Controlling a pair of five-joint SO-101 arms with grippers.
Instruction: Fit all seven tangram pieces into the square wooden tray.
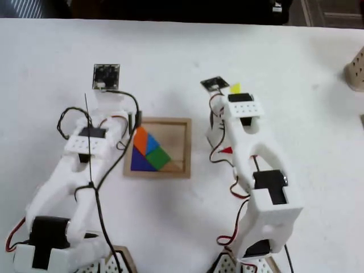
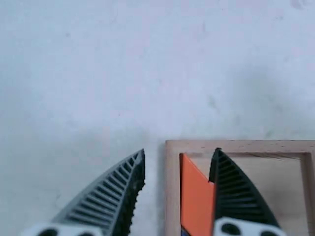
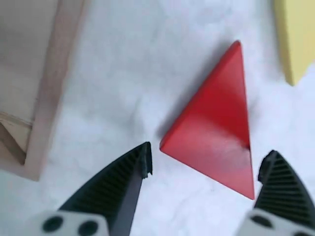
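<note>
Right wrist view: red triangle [image 3: 211, 123] beside tray [image 3: 49, 98] is straddled by spread fingers [image 3: 115, 189]. Probably light, rigid; best pinched edgewise.

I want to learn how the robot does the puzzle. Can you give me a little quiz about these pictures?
1. True or false: the red wooden triangle lies inside the square wooden tray.
2. Which piece lies on the white table near the red wooden triangle, outside the tray? A: a yellow wooden piece. B: a green one. C: an orange one.
3. Fill in: the right gripper is ___, with the red wooden triangle between its fingers.
Key: 1 false; 2 A; 3 open.
</note>
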